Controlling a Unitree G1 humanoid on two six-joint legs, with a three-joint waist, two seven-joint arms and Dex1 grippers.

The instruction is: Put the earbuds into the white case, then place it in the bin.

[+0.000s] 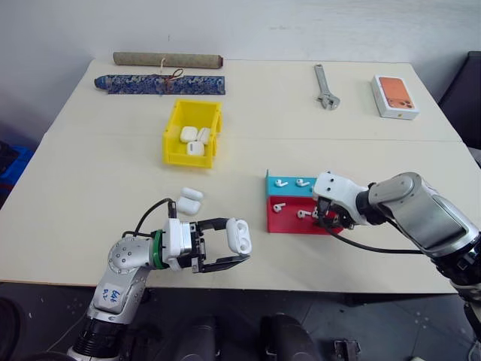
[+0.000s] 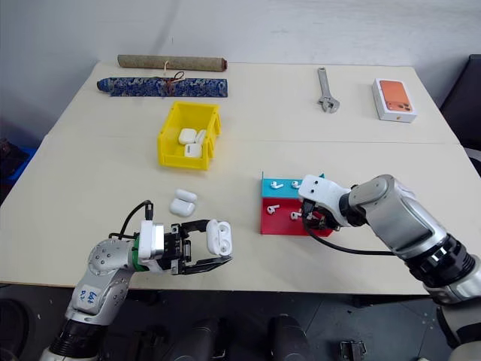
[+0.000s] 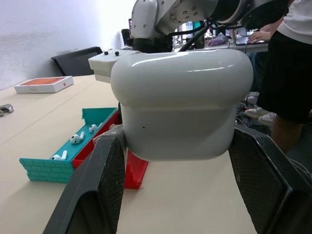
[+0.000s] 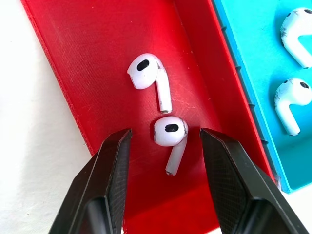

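Left eye view: the left arm reaches across the table's near edge, its left gripper (image 1: 234,249) pointing level toward the robot's right and clamped on the white case (image 1: 239,234), a glossy rounded pebble with its lid up, held off the tabletop. The right arm bends in from the right, its right gripper (image 4: 165,139) angled down into the red tray (image 1: 285,219), jaws apart around 1 of 3 earbuds (image 4: 169,134) lying there, not touching it. 3 more earbuds lie in the adjoining blue tray (image 1: 289,188). The yellow bin (image 1: 172,136) sits farther back, holding 3 cases.
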